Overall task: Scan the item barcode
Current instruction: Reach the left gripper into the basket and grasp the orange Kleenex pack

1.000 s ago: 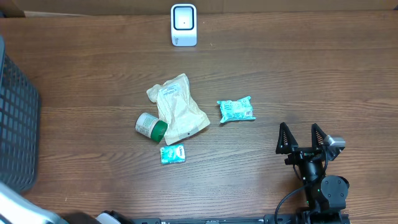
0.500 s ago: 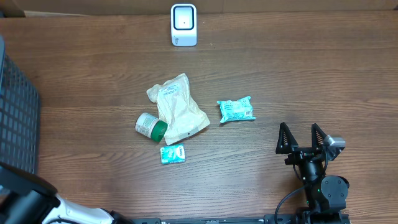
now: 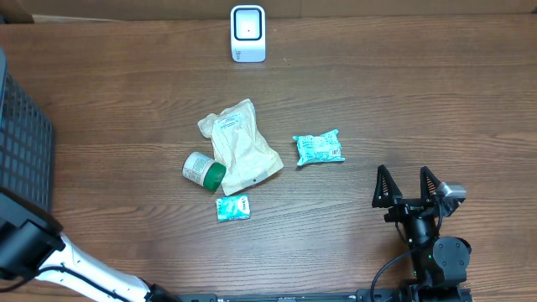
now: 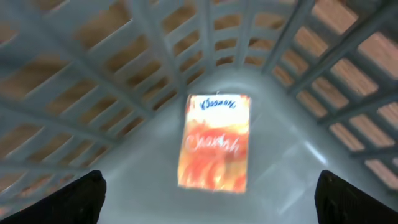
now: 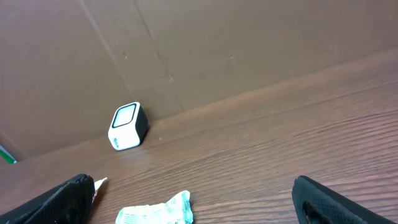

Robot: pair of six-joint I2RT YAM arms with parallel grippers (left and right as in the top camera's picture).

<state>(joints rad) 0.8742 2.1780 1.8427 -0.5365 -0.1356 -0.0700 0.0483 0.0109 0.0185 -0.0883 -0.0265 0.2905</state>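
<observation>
Left end effector (image 4: 208, 182) hangs spread over the orange packet (image 4: 214, 142) in the basket (image 4: 74, 93), presumably to fetch it; right end effector (image 3: 409, 186) spread, idle.

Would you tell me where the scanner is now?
In the overhead view the scanner stands at the far edge, slightly left of centre, beyond the beige pouch.

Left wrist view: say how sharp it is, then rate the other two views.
Left wrist view: smeared, the orange packet and basket bars soft, its print unreadable. Overhead view: crisp, scanner and table clear, even light. Right wrist view: sharp on the scanner, no glare.
</observation>
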